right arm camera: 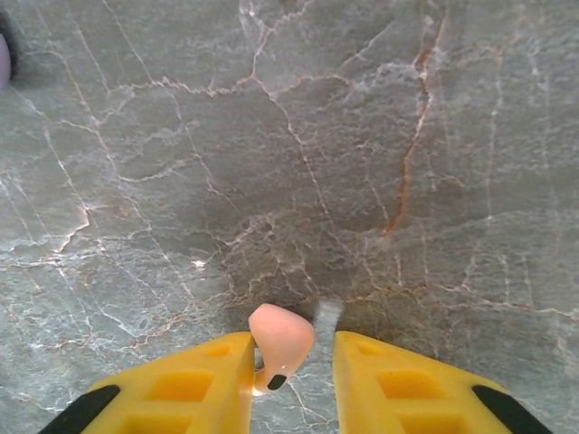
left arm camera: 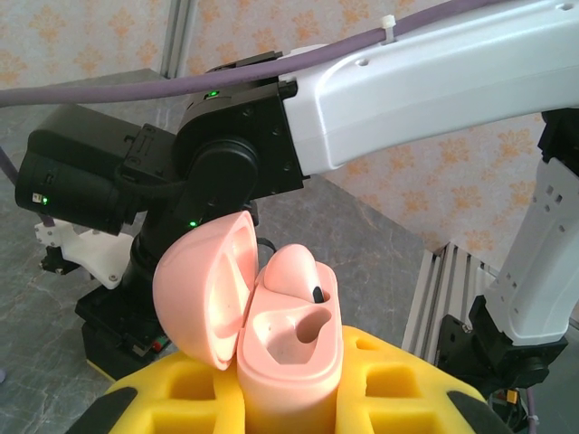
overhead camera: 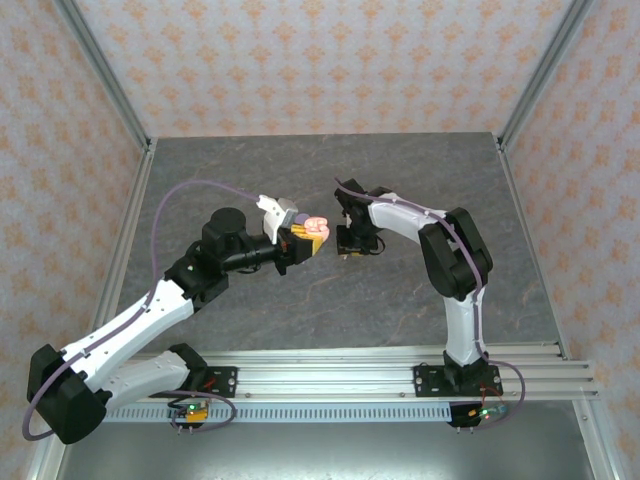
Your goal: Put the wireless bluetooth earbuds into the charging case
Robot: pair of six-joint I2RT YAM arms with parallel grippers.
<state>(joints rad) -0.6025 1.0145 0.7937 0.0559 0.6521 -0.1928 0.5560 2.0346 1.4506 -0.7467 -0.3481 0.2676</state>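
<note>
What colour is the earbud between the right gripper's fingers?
The earbud is salmon pink; right wrist view.

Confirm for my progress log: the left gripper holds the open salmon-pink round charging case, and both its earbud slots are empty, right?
Not quite. In the left wrist view the left gripper holds the open salmon-pink round charging case, but one slot holds a salmon-pink earbud; the other slot is empty.

charging case (left arm camera: 289, 362) — pink, upright, lid open | one earbud (left arm camera: 298, 271) seated in it | other earbud (right arm camera: 280, 344) — pink, between fingers (right arm camera: 181, 389)
</note>
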